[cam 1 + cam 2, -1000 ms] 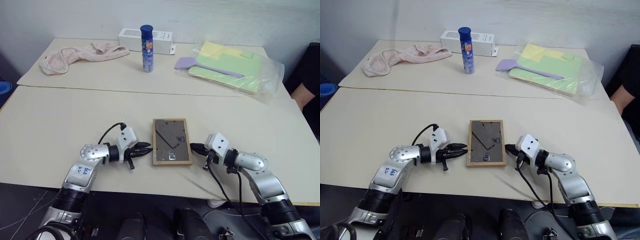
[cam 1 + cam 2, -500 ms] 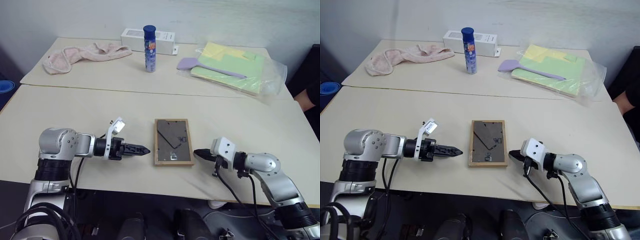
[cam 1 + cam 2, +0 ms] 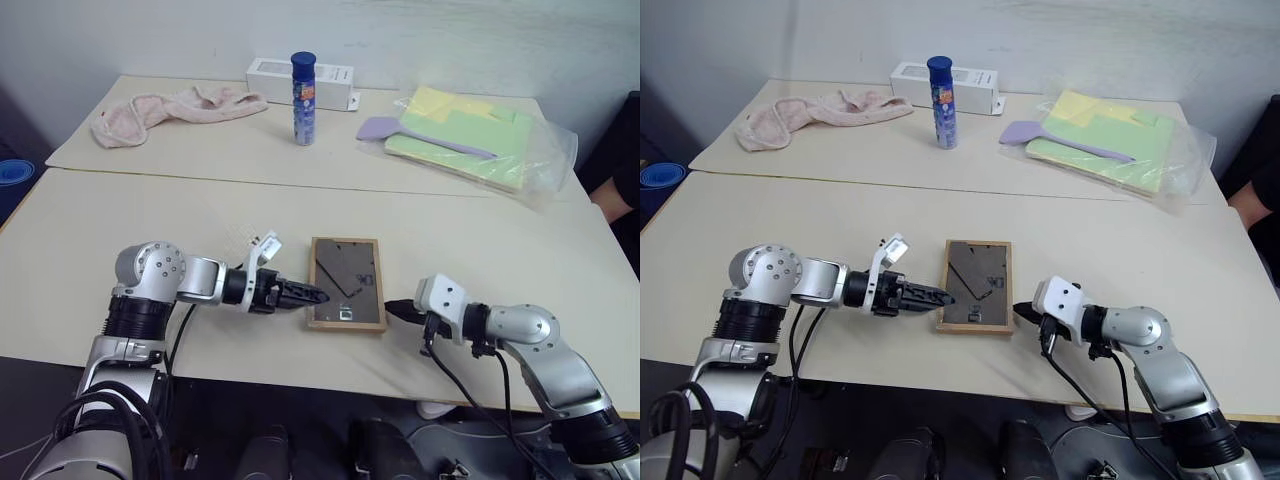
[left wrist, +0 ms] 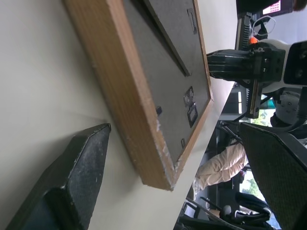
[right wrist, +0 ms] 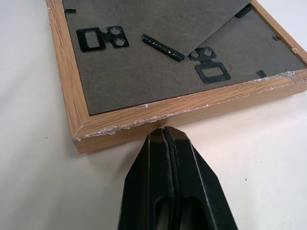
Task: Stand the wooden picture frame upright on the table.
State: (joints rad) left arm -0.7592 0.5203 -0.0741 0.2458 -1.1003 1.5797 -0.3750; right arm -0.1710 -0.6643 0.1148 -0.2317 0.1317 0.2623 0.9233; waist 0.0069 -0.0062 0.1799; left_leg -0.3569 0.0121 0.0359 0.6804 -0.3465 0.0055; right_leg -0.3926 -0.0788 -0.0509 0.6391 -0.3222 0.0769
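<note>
At the table's (image 3: 120,230) near middle: wooden picture frame (image 3: 346,282), flat, grey back up, long axis twelve to six. At its nine o'clock, left gripper (image 3: 308,295), fingers apart, now nearer the edge, apparently readying to grip. At four o'clock, right gripper (image 3: 392,309), fingers together.

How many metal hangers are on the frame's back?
2: both hangers on the frame back, one by a short edge, one by a long edge. None seem hidden.
</note>
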